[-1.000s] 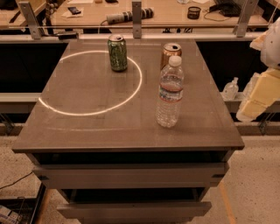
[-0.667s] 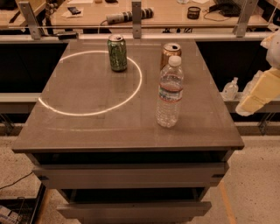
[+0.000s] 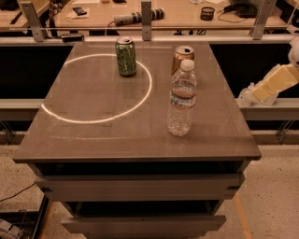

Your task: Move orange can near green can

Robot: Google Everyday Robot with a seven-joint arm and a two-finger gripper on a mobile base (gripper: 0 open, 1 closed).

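While the copper-orange metal can [image 3: 181, 57] stands just behind the clear plastic bottle [image 3: 181, 101], the green metal can [image 3: 126, 57] stands apart.
Pale gripper [image 3: 256, 92] hangs right of the brown table [image 3: 93, 137]; it is empty, but whether it is open or closed cannot be told.

I am working in what is looking like a lab or workshop: a grey slab-topped drawer cabinet [image 3: 93, 135] is standing on speckled flooring [image 3: 275, 196], a long pale wooden workbench [image 3: 187, 19] behind is carrying a power strip [image 3: 135, 17] and cables [image 3: 233, 9], and my gripper [image 3: 246, 95] is hanging off to the cabinet's side.
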